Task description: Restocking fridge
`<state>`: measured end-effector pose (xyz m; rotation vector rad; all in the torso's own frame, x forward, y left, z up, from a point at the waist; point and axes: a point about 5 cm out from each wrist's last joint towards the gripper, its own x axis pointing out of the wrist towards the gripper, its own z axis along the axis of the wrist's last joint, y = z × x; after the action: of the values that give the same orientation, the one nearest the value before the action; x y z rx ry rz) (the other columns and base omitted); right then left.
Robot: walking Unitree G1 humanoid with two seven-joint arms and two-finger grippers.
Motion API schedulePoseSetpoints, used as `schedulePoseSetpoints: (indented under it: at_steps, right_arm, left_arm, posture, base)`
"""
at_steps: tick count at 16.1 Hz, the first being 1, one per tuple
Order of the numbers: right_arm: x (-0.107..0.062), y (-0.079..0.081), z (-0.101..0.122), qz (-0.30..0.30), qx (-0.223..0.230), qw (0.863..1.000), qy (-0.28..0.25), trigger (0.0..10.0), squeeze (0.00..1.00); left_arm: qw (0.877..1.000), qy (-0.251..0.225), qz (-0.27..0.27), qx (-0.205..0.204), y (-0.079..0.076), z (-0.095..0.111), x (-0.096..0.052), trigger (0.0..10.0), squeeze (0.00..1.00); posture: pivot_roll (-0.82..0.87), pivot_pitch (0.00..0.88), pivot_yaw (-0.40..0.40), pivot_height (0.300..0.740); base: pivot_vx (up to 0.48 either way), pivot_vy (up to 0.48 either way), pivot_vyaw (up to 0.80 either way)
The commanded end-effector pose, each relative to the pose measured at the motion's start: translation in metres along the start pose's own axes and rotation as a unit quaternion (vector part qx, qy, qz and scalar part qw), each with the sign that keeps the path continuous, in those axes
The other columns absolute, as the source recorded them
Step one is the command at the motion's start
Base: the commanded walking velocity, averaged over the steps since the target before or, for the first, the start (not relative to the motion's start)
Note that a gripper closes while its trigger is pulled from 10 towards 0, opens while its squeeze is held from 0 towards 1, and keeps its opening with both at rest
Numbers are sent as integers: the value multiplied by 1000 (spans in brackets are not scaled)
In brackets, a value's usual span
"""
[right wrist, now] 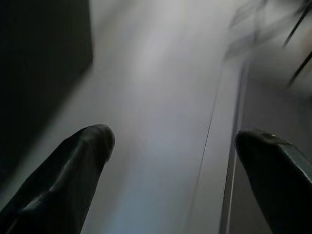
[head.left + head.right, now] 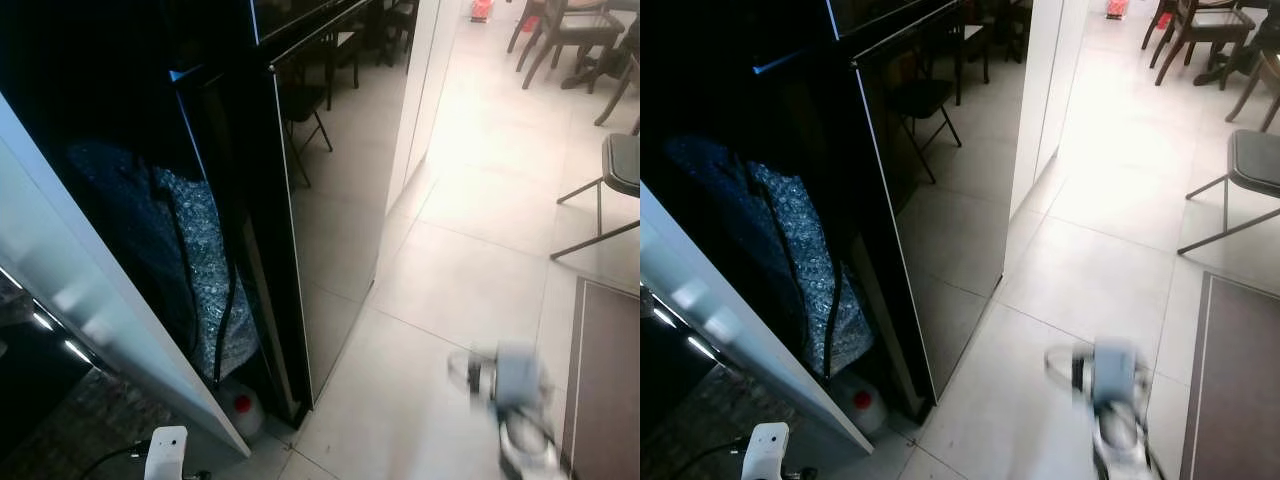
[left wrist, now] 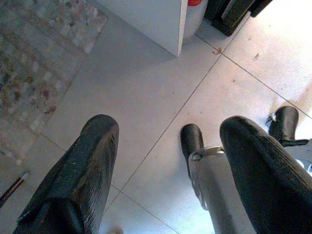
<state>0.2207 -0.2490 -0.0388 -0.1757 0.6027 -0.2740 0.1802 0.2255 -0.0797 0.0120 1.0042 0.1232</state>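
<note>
Home kitchen-dining area: black fridge [image 2: 340, 200], tiled floor [image 2: 480, 270], dining chairs [image 2: 565, 30].

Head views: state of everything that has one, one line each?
Fridge: black glossy door shut, reflecting chairs.
White panel: standing upright beside the fridge.
Jug: red cap on, upright on the floor at the fridge's base.
Left gripper: open, empty, over floor tiles.
Right gripper: open, empty, blurred.
Chair: upright, seat empty.

Pale tiled floor [image 2: 470, 270]; grey-seated chair [image 2: 618, 170] at right; dark dining chairs [image 2: 565, 30] beyond; brown mat [image 2: 1230, 380].
</note>
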Motion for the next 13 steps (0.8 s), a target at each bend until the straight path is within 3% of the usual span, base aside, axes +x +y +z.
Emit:
schedulePoseSetpoints:
  at_steps: [1, 4, 7, 10, 13]
  right_arm:
    - [-12, 3, -37, 30, -22, 995, 88, 10000, 0]
    - [-38, 6, -87, 32, -1, 978, 204, 10000, 0]
    - [-48, 22, -98, 51, 18, 975, 217, 10000, 0]
    - [-40, 50, -82, 78, 10, 977, 196, 10000, 0]
    - [-26, 63, -55, 81, 16, 983, 165, 10000, 0]
  left_arm:
    - [1000, 6, 7, -9, 4, -4, -1, 10000, 0]
    - [1000, 7, 7, -10, 4, -4, -1, 10000, 0]
    - [1000, 8, 7, -12, 4, -4, -1, 10000, 0]
    - [1000, 11, 9, -14, 4, -5, -1, 10000, 0]
    - [1000, 13, 15, -18, 5, -6, -1, 10000, 0]
  posture:
    - [-130, 14, 42, 740]
    - [-125, 18, 45, 740]
    - [-119, 18, 48, 740]
    - [-118, 11, 51, 740]
    - [-114, 7, 54, 740]
  base:
    - [0, 0, 0]
    - [0, 0, 0]
    - [0, 0, 0]
    - [0, 0, 0]
    - [0, 0, 800]
